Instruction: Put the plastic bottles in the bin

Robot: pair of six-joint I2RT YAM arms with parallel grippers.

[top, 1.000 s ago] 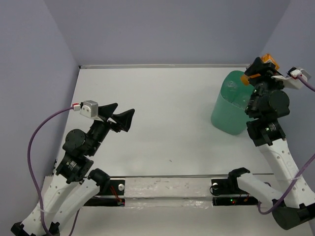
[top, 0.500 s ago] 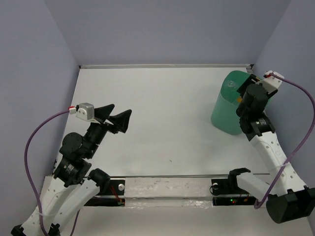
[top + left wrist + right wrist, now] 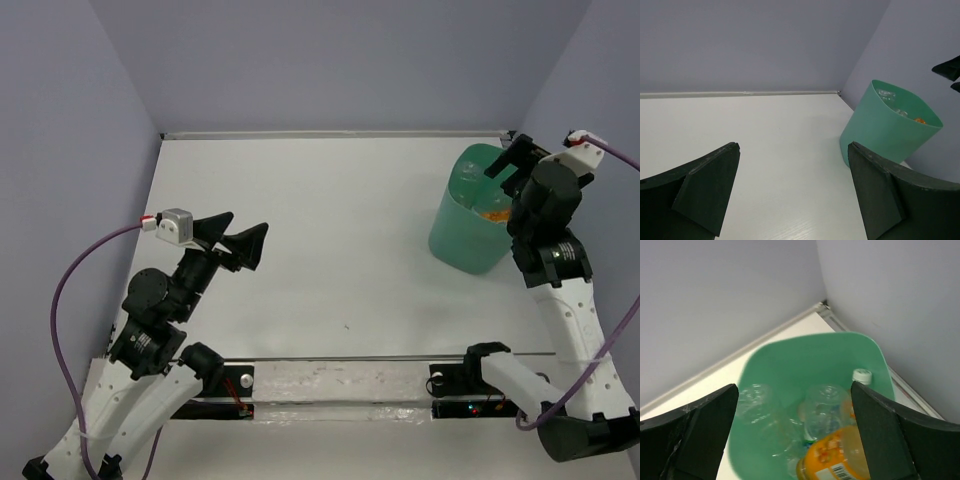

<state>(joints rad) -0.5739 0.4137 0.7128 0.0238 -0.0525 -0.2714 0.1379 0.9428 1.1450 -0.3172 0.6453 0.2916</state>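
Observation:
The mint-green bin (image 3: 462,222) stands at the table's far right, near the corner of the walls. Inside the bin (image 3: 805,347) lie clear plastic bottles (image 3: 826,410), one with a white cap (image 3: 862,375), and on top of them an orange bottle (image 3: 840,462) with a barcode label. My right gripper (image 3: 510,158) hovers over the bin's rim, open and empty (image 3: 793,387). My left gripper (image 3: 248,222) is raised over the left side of the table, open and empty (image 3: 792,145), pointing toward the back wall.
Grey-violet walls close the table at the back and on both sides; the bin sits tight against the right wall. A taped strip (image 3: 330,380) runs along the near edge between the arm bases. A purple cable (image 3: 70,290) loops beside the left arm.
The right gripper held the orange bottle above the bin; its jaws have opened and the bottle now lies inside. The right wrist moved down and turned. The left arm barely moved.

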